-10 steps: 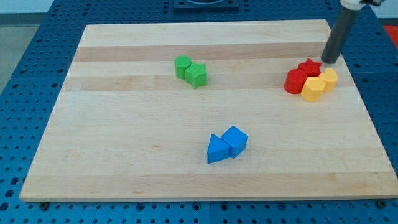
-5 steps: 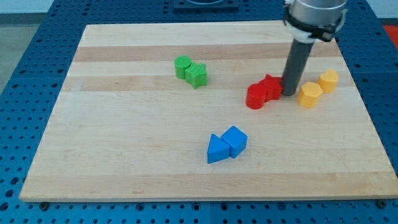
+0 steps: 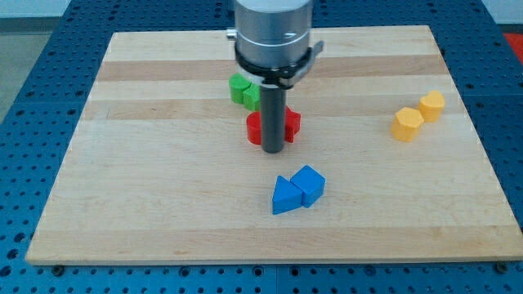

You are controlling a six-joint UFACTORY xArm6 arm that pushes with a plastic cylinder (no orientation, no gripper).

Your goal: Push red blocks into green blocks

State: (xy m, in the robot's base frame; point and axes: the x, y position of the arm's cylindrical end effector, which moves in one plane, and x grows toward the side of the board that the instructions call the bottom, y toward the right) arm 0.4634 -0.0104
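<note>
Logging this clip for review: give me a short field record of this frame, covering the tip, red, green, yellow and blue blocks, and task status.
tip: my tip at the red blocks' near edge, rod covering their middle
red blocks: red blocks just below the green ones, contact hidden
green blocks: green blocks partly behind the rod
yellow blocks: yellow blocks at the view's right, apart
blue blocks: blue blocks below the tip, touching each other
status: red beside green; touching cannot be told

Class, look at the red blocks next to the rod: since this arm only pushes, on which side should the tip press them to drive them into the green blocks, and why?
Press the red blocks from their bottom side in the view. The green blocks lie just toward the view's top, slightly left, so an upward shove probably closes the gap. My tip already sits at the reds' lower edge, though the rod hides part of both pairs.
</note>
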